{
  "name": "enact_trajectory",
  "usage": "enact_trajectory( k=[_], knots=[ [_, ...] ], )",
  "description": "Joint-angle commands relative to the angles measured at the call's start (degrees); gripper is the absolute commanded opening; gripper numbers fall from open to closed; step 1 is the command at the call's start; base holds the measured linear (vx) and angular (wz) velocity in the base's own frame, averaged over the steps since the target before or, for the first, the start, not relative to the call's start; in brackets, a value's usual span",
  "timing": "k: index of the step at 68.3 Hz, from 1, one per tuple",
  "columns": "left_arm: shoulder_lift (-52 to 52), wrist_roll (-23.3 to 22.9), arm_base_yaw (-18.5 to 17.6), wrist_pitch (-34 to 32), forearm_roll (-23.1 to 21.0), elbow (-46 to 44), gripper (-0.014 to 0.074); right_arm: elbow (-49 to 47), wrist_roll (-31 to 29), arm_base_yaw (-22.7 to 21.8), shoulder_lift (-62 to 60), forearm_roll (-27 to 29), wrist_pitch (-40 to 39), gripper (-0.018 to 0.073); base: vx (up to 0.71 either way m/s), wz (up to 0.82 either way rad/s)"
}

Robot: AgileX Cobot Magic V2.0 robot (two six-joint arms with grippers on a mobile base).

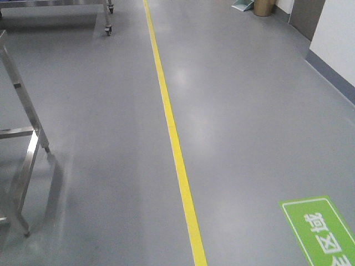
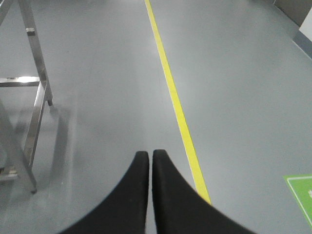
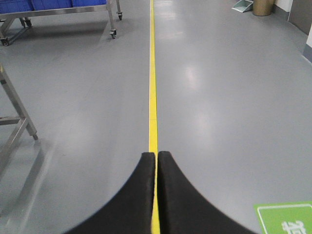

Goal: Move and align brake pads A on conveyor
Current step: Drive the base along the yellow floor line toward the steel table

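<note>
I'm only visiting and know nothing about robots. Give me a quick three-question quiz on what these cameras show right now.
1. True or false: the left pincer and the right pincer are both shut and hold nothing.
2. What colour is the line painted along the floor? A red, B yellow, C white.
3. Fill in: the crates on the wheeled trolley in the right wrist view are ____.

Key: 1 true; 2 B; 3 blue.
</note>
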Motion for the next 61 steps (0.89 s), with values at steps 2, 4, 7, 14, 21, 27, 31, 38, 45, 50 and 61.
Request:
enact_trajectory(
  k=[2,4,7,14,21,27,31,38,45,50,61],
  knots=[
    [0.11,-0.25,-0.16,-3.36,1.26,-1.5,-0.0006,-1.53,-0.72,-0.35,0.31,0.01,-4.06,-0.001,0.59,-0.01],
    [0.11,-0.25,-0.16,-3.36,1.26,-1.5,-0.0006,-1.53,-0.72,-0.35,0.31,0.01,-4.06,-0.001,0.59,0.0],
    [0.11,-0.25,-0.16,-3.36,1.26,-1.5,-0.0006,-1.53,-0.72,-0.35,0.31,0.01,-4.06,-0.001,0.59,0.02],
    [0.11,-0.25,-0.16,-3.36,1.26,-1.5,-0.0006,-1.53,-0.72,-0.35,0.31,0.01,-4.06,-0.001,0.58,0.04],
    [0.11,-0.25,-0.16,-3.36,1.26,-1.5,-0.0006,-1.53,-0.72,-0.35,0.31,0.01,-4.06,-0.001,0.56,0.07],
    [0.11,-0.25,-0.16,-3.36,1.26,-1.5,-0.0006,-1.53,-0.72,-0.35,0.31,0.01,-4.06,-0.001,0.56,0.1],
    [0.11,-0.25,-0.16,-3.36,1.26,-1.5,-0.0006,-1.53,-0.72,-0.35,0.31,0.01,-4.06,-0.001,0.56,0.1],
    [0.11,-0.25,-0.16,-3.36,1.26,-1.5,-0.0006,-1.53,-0.72,-0.35,0.31,0.01,-4.06,-0.001,0.55,0.09],
    [0.11,-0.25,-0.16,-3.34,1.26,-1.5,-0.0006,-1.53,-0.72,-0.35,0.31,0.01,-4.06,-0.001,0.56,0.07],
    [0.11,-0.25,-0.16,-3.35,1.26,-1.5,-0.0006,-1.53,-0.72,-0.35,0.31,0.01,-4.06,-0.001,0.56,0.05],
    [0.11,-0.25,-0.16,-3.35,1.26,-1.5,-0.0006,-1.53,-0.72,-0.35,0.31,0.01,-4.06,-0.001,0.56,0.03]
  ],
)
